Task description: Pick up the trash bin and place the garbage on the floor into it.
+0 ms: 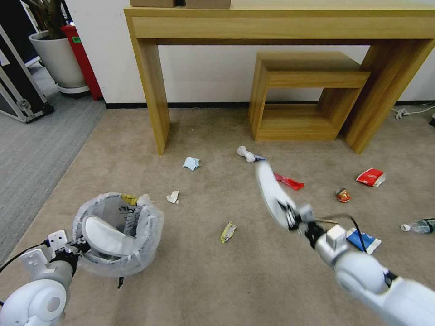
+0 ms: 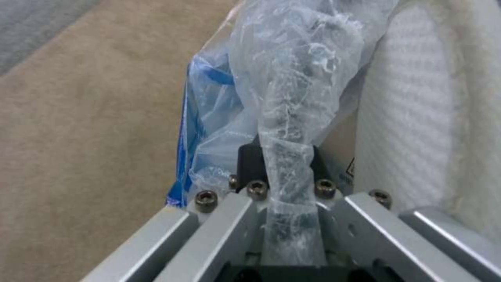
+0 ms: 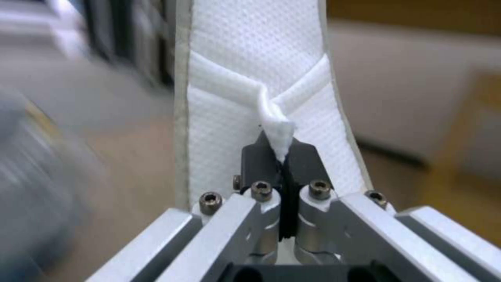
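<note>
I count two white textured slippers. One lies inside the small round bin lined with crinkly translucent plastic (image 1: 118,235), sole up, leaning against the liner. The other slipper (image 1: 272,192) hangs in the air over the beige carpet, its thong strap pinched in my right gripper (image 1: 290,218). In the right wrist view the two dark fingertips (image 3: 261,160) are clamped together on the twisted strap of that slipper (image 3: 256,51), with no gap between them.

My left gripper (image 1: 79,248) grips the rim of the bin at its near left side. In the left wrist view the gripper (image 2: 282,164) has its jaws closed on a bunched fold of the plastic liner (image 2: 292,78), with the first slipper (image 2: 412,102) just beside it inside the bag. A blue strip of packaging (image 2: 190,129) shows through the plastic.

On the carpet I count the loose litter: one pale blue crumpled paper (image 1: 191,163), one small white scrap (image 1: 173,197), one yellow-and-white wrapper (image 1: 228,231), one crumpled white roll (image 1: 246,154), one long red wrapper (image 1: 290,182), one small red-orange crushed piece (image 1: 343,195), one red-and-white crumpled packet, one blue-and-white carton (image 1: 369,242) partly behind my right arm, and one clear bottle (image 1: 419,225) at the right edge.

There is dark print on a sheet inside the bin, but I cannot read it. No brand on the litter is legible.
</note>
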